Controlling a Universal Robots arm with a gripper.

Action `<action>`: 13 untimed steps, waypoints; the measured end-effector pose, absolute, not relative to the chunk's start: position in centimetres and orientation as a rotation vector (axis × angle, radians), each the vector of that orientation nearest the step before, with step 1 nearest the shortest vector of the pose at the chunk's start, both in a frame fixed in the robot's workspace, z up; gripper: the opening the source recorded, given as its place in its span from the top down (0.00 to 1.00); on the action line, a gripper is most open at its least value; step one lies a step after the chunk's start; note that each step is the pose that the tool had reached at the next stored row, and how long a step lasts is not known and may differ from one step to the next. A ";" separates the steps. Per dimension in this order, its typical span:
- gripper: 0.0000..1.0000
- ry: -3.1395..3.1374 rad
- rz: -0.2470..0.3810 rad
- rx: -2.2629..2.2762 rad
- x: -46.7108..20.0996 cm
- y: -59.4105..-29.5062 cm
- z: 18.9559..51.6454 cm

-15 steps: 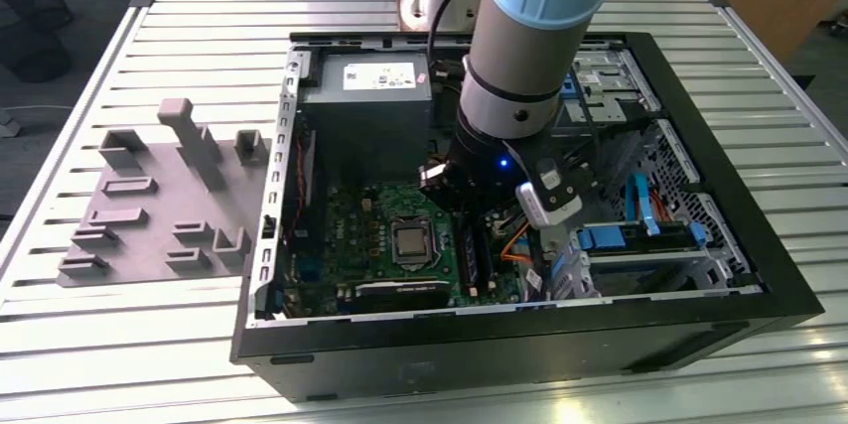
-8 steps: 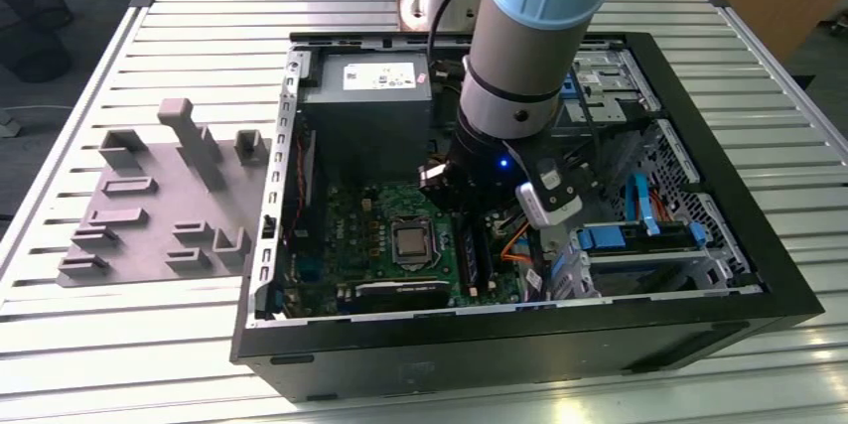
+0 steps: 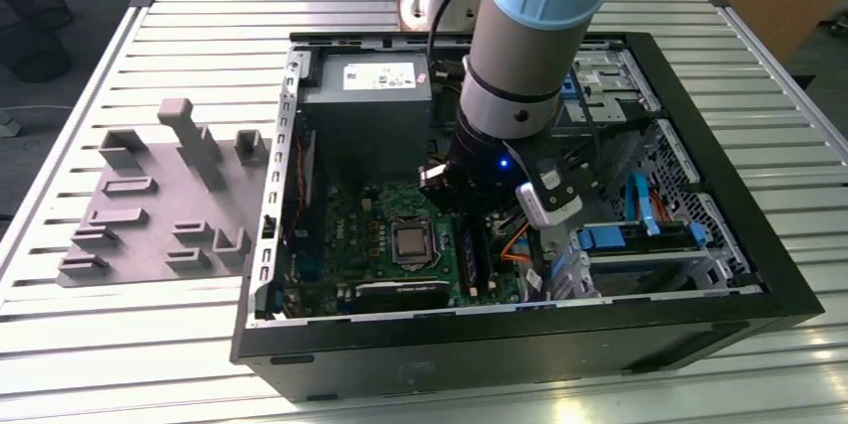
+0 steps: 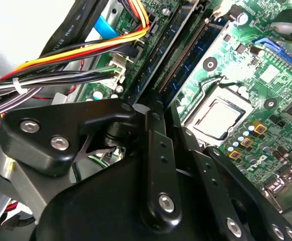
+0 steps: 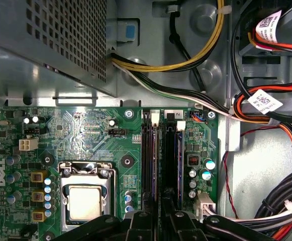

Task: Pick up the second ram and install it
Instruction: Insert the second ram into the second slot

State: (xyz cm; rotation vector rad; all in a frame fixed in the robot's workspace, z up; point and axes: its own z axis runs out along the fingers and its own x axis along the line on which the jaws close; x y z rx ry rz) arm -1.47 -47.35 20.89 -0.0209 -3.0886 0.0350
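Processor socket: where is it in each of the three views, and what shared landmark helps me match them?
Exterior view: the processor socket sits mid-motherboard, to the exterior view's left of the arm.
Second wrist view: the socket lies beside the memory slots, on the side away from the coloured cables.
First wrist view: the socket lies alongside the slots.
Shared landmark: the long black memory slots.

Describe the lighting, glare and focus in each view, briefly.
Exterior view: daylight glares off the slatted table, while the inside of the computer case stays dim under the arm. Second wrist view: the gripper looms dark and soft, the motherboard beyond sharp, the processor faintly shiny. First wrist view: even light, crisp board, the processor cover reflecting softly.
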 end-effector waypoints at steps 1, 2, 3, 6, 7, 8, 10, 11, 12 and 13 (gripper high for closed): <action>0.79 -3.089 0.035 -0.021 -1.5 -47.3 20.9; 0.79 -3.089 0.035 -0.021 -1.5 -47.3 20.9; 0.79 -3.089 0.035 -0.021 -1.5 -47.3 20.9; 0.79 -3.089 0.035 -0.021 -1.5 -47.3 21.4; 0.79 -3.089 0.035 -0.021 -1.5 -47.3 21.5; 0.79 -3.089 0.035 -0.021 -1.5 -47.3 21.6; 0.79 -3.089 0.034 -0.021 -1.5 -47.3 21.6; 0.79 -3.089 0.035 -0.021 -1.5 -47.3 21.6; 0.79 -3.089 0.035 -0.021 -1.5 -47.3 21.6; 0.79 -3.089 0.035 -0.021 -1.5 -47.3 21.6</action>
